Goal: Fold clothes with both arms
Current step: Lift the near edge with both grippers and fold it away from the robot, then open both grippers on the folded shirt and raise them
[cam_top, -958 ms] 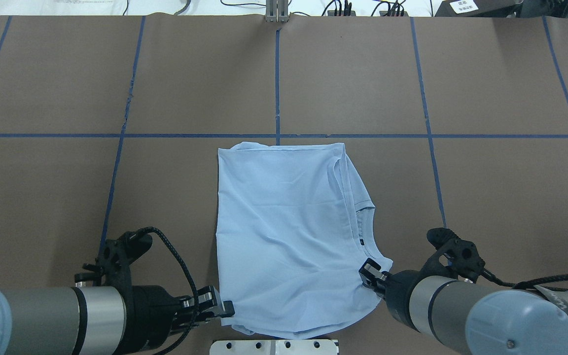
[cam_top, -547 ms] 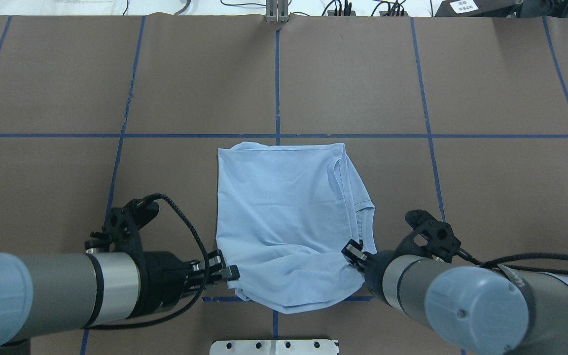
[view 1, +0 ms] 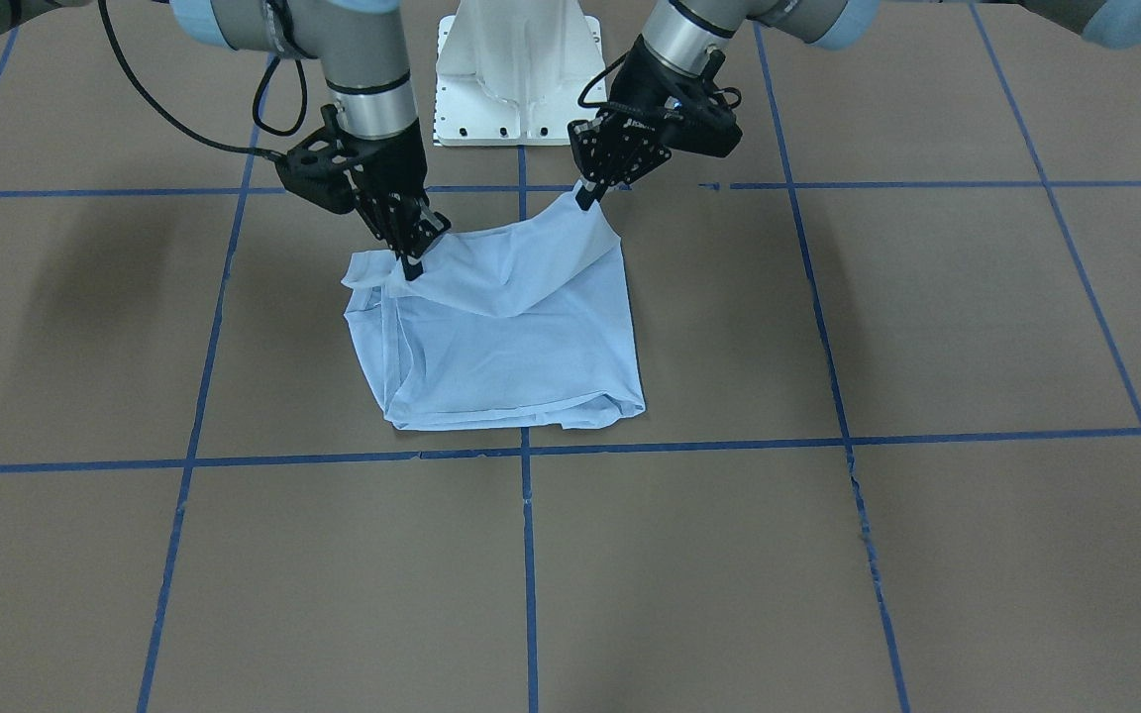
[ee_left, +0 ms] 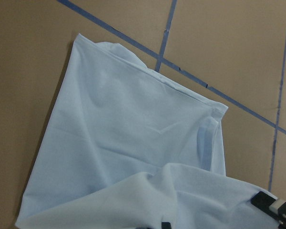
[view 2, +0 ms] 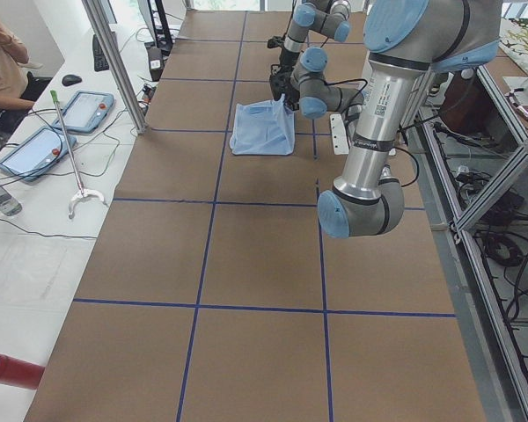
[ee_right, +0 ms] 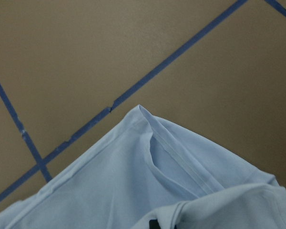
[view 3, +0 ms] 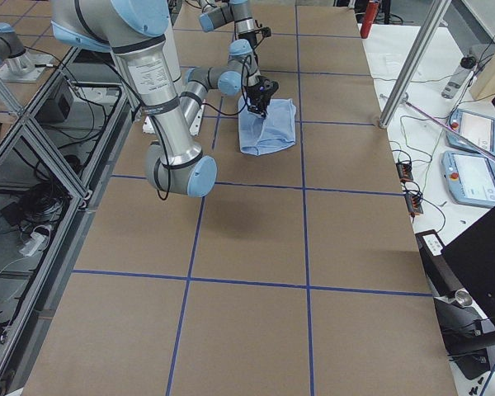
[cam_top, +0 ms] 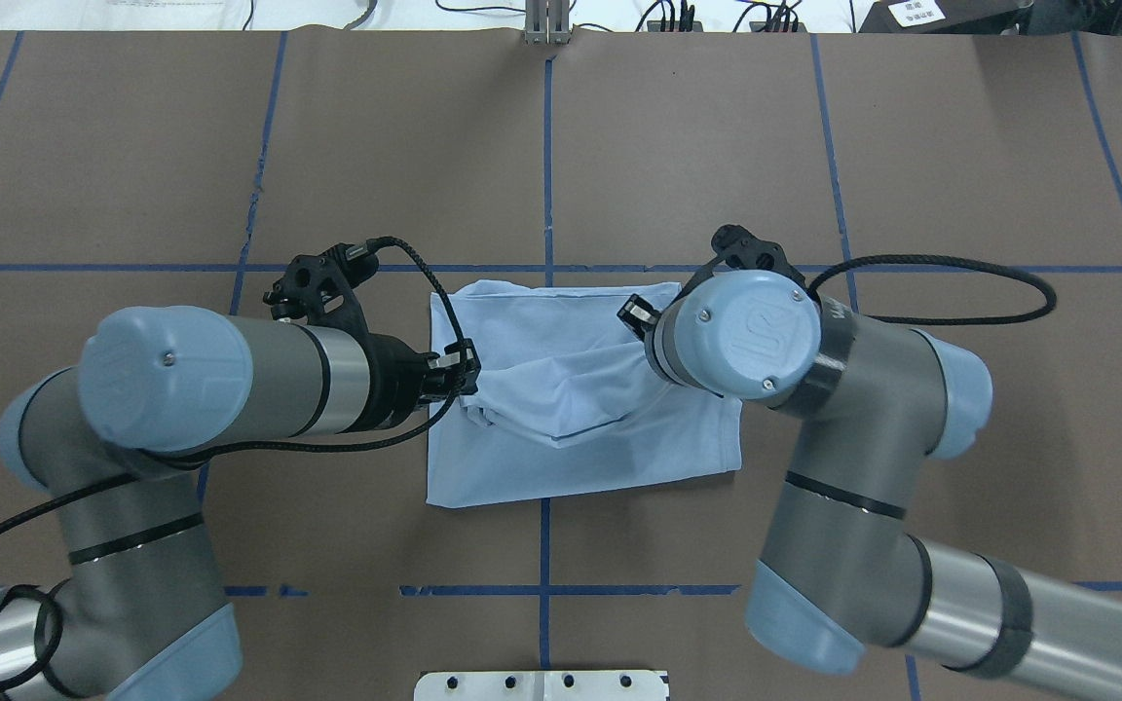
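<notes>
The light blue T-shirt (cam_top: 580, 438) lies half folded near the table's middle, its near hem lifted over the rest. My left gripper (cam_top: 465, 368) is shut on the hem's left corner; in the front view it (view 1: 585, 195) holds that corner above the table. My right gripper (view 1: 412, 264) is shut on the other corner, lower over the cloth; in the overhead view it (cam_top: 633, 312) is mostly hidden under its wrist. The left wrist view shows the shirt (ee_left: 133, 138) spread below, the right wrist view a hemmed edge (ee_right: 167, 157). The logo and collar are hidden.
Brown table with a blue tape grid (cam_top: 548, 156). The white pedestal base (view 1: 519, 69) stands at the robot's edge. A metal post (cam_top: 546, 19) and cables sit at the far edge. An operator (view 2: 0, 61) and tablets (view 2: 84, 110) are beside the table.
Both grippers have come down a little and moved away from the robot, carrying the shirt's near hem over the rest of it. The shirt's footprint is shorter front to back.
</notes>
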{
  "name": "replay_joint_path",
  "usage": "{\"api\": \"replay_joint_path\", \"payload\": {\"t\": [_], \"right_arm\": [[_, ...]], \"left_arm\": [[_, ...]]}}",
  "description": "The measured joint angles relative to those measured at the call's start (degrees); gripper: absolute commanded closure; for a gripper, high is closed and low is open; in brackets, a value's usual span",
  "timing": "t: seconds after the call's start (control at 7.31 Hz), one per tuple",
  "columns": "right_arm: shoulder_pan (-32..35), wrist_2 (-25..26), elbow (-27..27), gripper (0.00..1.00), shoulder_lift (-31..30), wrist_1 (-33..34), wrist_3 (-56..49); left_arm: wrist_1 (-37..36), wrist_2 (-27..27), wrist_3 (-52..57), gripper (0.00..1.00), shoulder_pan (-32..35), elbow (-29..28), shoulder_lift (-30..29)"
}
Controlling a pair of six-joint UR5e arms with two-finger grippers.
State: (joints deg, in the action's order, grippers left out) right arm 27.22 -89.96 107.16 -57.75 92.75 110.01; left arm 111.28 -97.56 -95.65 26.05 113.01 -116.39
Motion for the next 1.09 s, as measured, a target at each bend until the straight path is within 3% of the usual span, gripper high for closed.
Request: {"api": "replay_joint_path", "payload": {"t": [0.41,1.09], "right_arm": [[3.42,-0.9,-15.39,1.0,4.09,-10.6,-3.48],[6.1,-3.42,-18.19,1.0,5.01,-12.4,-6.0]], "left_arm": [[0.21,0.0,5.02,1.0,3.68,-9.89,-4.27],[0.34,-0.25,12.5,1.0,9.05,-19.25,-8.64]]}}
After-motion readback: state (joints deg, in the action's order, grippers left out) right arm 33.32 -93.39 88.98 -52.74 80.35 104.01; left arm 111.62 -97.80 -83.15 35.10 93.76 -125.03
